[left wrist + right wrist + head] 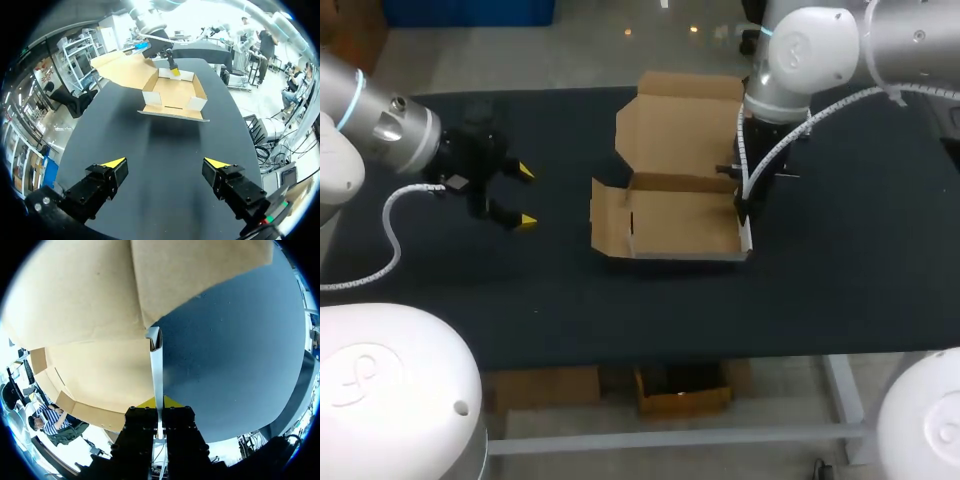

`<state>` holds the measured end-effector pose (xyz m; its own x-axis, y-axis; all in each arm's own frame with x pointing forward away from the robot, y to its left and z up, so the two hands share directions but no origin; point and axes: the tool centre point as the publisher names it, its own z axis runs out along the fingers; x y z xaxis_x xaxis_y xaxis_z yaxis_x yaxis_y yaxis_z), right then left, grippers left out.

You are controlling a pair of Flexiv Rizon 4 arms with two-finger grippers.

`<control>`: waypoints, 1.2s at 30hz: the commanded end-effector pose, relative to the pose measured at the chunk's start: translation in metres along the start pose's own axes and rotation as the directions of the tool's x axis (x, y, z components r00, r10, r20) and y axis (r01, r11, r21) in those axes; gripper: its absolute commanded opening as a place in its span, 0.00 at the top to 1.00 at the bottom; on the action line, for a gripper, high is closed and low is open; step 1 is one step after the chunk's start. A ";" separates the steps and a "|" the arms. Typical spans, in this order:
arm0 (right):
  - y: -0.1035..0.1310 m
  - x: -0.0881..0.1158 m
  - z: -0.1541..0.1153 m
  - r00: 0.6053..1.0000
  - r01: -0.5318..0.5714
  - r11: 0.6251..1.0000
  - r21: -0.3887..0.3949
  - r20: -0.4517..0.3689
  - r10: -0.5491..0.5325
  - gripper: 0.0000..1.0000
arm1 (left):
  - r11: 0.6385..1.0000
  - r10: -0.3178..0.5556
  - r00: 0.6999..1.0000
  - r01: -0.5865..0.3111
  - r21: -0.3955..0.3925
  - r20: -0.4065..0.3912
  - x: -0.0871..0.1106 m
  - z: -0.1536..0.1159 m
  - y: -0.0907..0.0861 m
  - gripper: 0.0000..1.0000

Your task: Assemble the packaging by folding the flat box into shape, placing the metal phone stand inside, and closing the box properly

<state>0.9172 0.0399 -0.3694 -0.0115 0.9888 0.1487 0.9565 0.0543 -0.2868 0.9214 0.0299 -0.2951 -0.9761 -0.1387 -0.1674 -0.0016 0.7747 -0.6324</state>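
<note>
Box point(685, 220): folding step. Side wall point(156, 365) pinched in R end effector point(159, 402); L end effector point(165, 163) spread, box well ahead. Next: wall tuck needed.

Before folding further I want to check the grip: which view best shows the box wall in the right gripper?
The right wrist view: the side wall stands edge-on, pinched by the right gripper. Head view: the right arm partly covers it. Left wrist view: distant, small.
</note>
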 end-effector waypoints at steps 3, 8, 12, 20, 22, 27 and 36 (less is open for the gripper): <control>0.016 0.009 0.005 0.998 -0.006 0.997 0.081 0.063 0.001 1.00 | 1.000 0.000 1.000 0.000 -0.002 -0.002 0.000 0.000 0.000 0.00; 0.020 0.005 0.011 0.998 -0.022 0.994 0.105 0.059 0.016 1.00 | 1.000 0.000 1.000 0.000 -0.002 -0.002 0.000 0.000 0.000 0.00; 0.019 0.006 0.020 0.998 -0.027 0.992 0.123 0.059 0.020 1.00 | 1.000 0.000 1.000 0.000 -0.002 -0.002 0.000 0.000 0.000 0.00; 0.017 0.007 0.032 0.998 -0.038 0.989 0.142 0.059 0.030 1.00 | 1.000 0.000 1.000 0.000 -0.002 -0.002 0.000 0.000 0.000 0.00; 0.017 0.006 0.032 0.997 -0.049 0.989 0.143 0.069 0.039 1.00 | 1.000 0.000 1.000 0.000 -0.002 -0.002 0.000 0.000 0.000 0.00; 0.016 0.005 0.028 0.996 -0.055 0.988 0.143 0.071 0.045 1.00 | 1.000 0.000 1.000 0.000 -0.002 -0.002 0.000 0.000 0.000 0.00; 0.015 0.007 0.028 0.995 -0.064 0.983 0.174 0.087 0.049 1.00 | 1.000 0.000 1.000 0.000 -0.002 -0.002 0.000 0.000 0.000 0.00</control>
<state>0.9174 0.0484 -0.4001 0.0125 0.9982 0.0581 0.8993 0.0141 -0.4371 0.9215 0.0296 -0.2953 -0.9761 -0.1385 -0.1676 -0.0012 0.7744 -0.6327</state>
